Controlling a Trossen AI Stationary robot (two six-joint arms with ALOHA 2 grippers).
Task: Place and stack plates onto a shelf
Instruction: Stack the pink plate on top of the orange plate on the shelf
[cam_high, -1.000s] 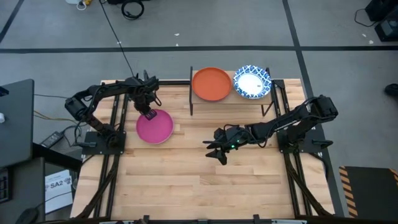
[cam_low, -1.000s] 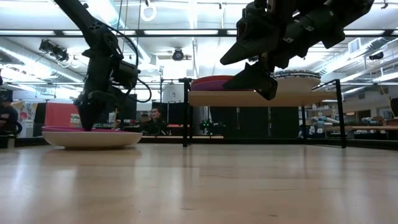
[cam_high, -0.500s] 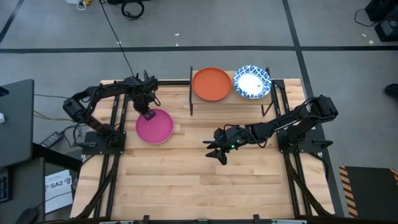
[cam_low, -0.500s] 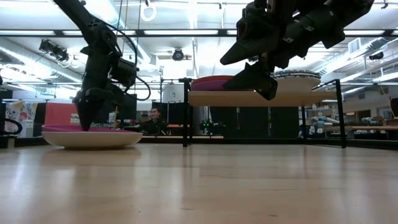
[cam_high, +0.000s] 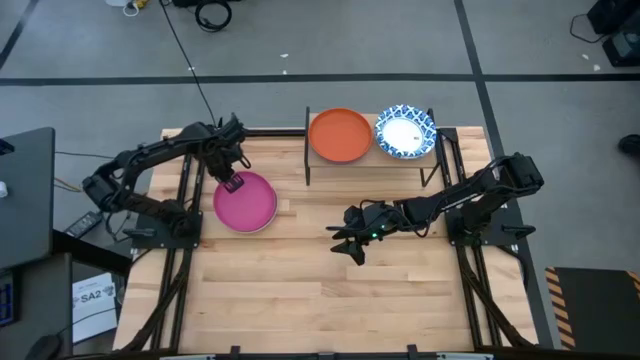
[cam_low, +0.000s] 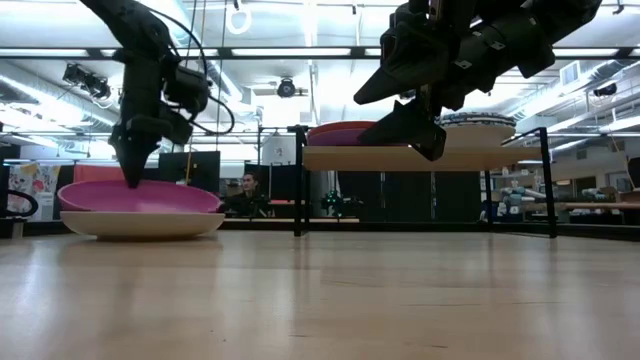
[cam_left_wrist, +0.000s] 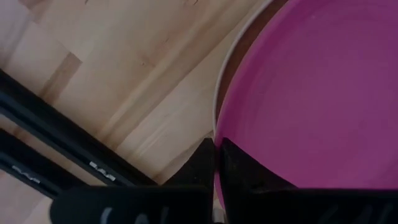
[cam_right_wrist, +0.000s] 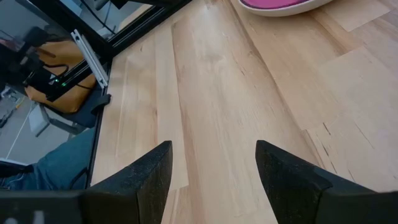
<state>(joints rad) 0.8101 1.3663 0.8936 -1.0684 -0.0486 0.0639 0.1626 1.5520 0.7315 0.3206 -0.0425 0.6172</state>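
A magenta plate (cam_high: 246, 203) on a cream plate (cam_low: 145, 225) lies at the table's far left. My left gripper (cam_high: 233, 183) points down, shut on the plate's far rim. The shelf (cam_low: 400, 158), a light-wood board on black legs at the far middle, carries an orange plate (cam_high: 340, 135) and a white plate with a blue patterned rim (cam_high: 405, 131), side by side. My right gripper (cam_high: 345, 246) hovers open over the table's middle, with nothing between its fingers (cam_right_wrist: 152, 171). My left gripper pinches the magenta plate's rim (cam_left_wrist: 216, 134) on the plate's far side, one finger (cam_left_wrist: 239, 171) on the inner face and one outside. The fingers come from above, pointing down. The plate is tilted, its held side raised and its lower side on the cream plate.
Black frame rails (cam_high: 185, 215) run along the table's left and right sides by the arm bases. Bare wood (cam_high: 320, 300) spreads over the near half of the table. Beyond the far edge, the low view shows a person (cam_low: 245, 195) in the room.
My left gripper has risen with the plate's rim in its fingers. The magenta plate, flat on the cream plate a second ago, now stands tipped: its held far side is up and its near side stays on the cream plate.
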